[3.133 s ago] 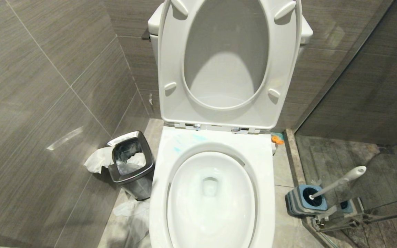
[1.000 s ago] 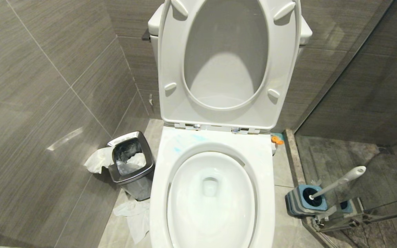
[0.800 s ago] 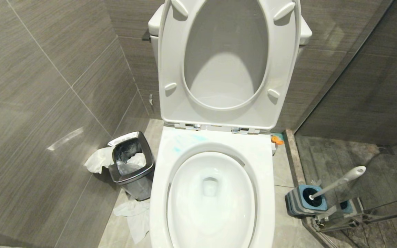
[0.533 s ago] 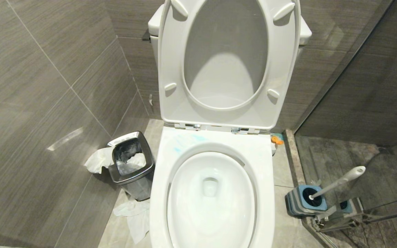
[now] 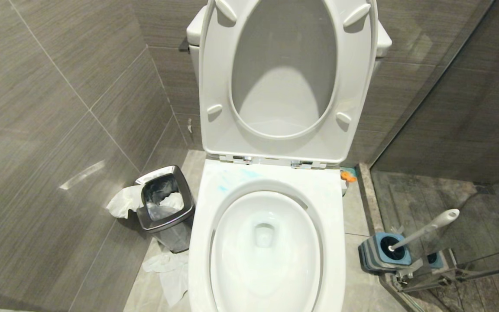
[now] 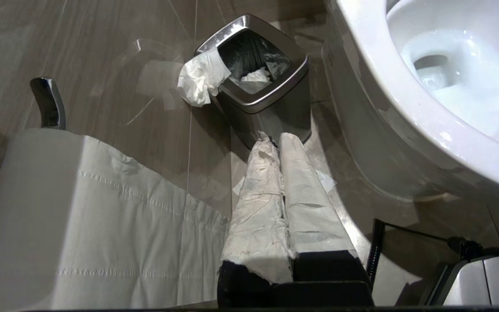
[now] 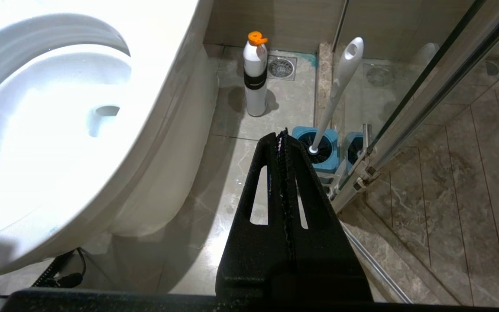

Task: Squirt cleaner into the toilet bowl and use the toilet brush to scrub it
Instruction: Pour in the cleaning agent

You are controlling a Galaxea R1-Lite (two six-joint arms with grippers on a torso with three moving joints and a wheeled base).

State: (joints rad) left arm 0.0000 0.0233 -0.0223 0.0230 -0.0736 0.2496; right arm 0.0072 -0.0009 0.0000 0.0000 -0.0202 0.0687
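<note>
The toilet bowl (image 5: 232, 268) stands open with seat and lid up, its water clear. Thin blue smears of cleaner (image 5: 223, 187) mark the rim's back left. The toilet brush (image 5: 427, 226) leans in its blue-and-grey holder (image 5: 373, 255) on the floor to the right. A white bottle with an orange cap (image 7: 254, 78) stands beside the toilet base. Neither gripper shows in the head view. My left gripper (image 6: 275, 138), fingers wrapped in white paper, is shut and empty, low at the bowl's left. My right gripper (image 7: 280, 135) is shut and empty, just short of the brush holder (image 7: 321, 149).
A square steel waste bin (image 5: 165, 203) with tissue hanging over it stands left of the toilet, with more tissue (image 5: 169, 271) on the floor. A toilet paper roll (image 6: 59, 216) hangs close to the left arm. The glass shower door frame (image 7: 405, 112) and floor rail run right of the brush.
A pale blur over the floor tissue at the bottom edge, seen three seconds ago, is gone. Toilet, bin and brush have not moved.
</note>
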